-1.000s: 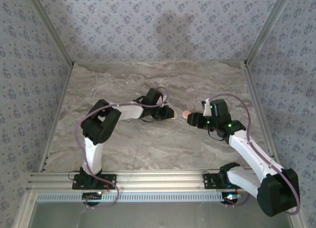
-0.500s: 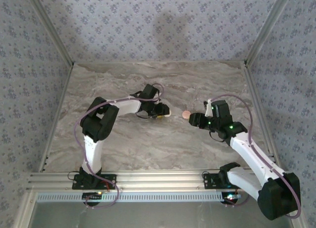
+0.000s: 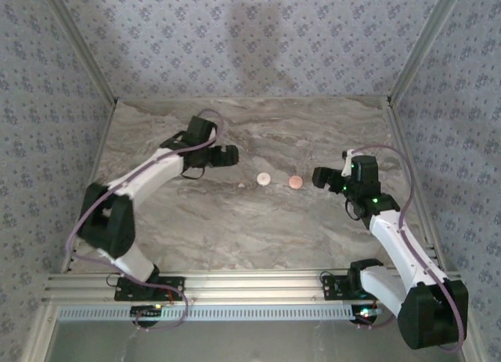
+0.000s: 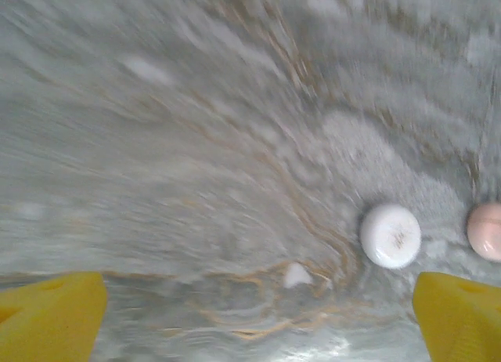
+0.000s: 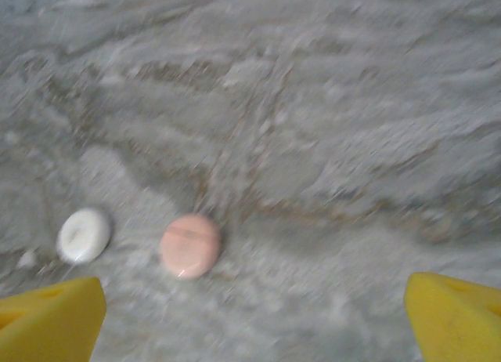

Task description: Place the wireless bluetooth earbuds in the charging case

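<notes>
Plainly, one tiny white fleck marks the marble bottom centre, just above the left gripper (image 4: 254, 319), jaws wide apart; the right gripper (image 5: 252, 319) gapes empty too.

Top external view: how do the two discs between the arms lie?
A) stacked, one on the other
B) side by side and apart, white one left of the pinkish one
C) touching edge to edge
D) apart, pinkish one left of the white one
B: the white disc lies flat on the table to the left of the pinkish disc, with bare table showing between them.
</notes>
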Controlling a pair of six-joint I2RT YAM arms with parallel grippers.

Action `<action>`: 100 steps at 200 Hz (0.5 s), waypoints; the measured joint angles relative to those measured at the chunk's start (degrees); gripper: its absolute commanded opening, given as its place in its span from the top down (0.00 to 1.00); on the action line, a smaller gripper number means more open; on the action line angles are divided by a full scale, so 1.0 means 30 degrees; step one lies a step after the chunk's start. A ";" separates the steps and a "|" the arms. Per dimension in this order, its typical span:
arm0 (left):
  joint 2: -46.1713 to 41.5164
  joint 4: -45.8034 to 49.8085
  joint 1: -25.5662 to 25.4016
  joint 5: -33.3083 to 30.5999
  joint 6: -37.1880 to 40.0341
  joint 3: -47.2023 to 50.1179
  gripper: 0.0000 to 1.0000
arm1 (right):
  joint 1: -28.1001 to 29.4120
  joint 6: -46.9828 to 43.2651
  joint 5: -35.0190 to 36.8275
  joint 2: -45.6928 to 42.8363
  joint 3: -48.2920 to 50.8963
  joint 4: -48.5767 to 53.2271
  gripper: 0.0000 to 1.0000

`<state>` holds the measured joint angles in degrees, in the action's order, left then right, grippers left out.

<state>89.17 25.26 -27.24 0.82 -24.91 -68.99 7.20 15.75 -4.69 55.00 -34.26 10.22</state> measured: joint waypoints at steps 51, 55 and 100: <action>-0.7752 -0.4102 0.1596 -0.7614 0.2681 0.7337 0.00 | -0.2790 -0.2747 0.1821 0.0736 0.2929 -0.5880 0.00; -0.8087 -0.4568 0.1719 -0.8087 0.2929 0.8000 0.00 | -0.3067 -0.2841 0.1858 0.0962 0.3177 -0.6331 0.00; -0.8116 -1.0622 0.3432 -1.1154 0.5654 1.4673 0.00 | -0.4925 -0.3497 0.1931 0.4124 0.4896 -1.1016 0.00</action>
<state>64.82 -6.61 -16.95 -32.64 -7.94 -24.97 -7.57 5.26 1.10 67.37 -19.57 -22.83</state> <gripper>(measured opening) 0.995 0.998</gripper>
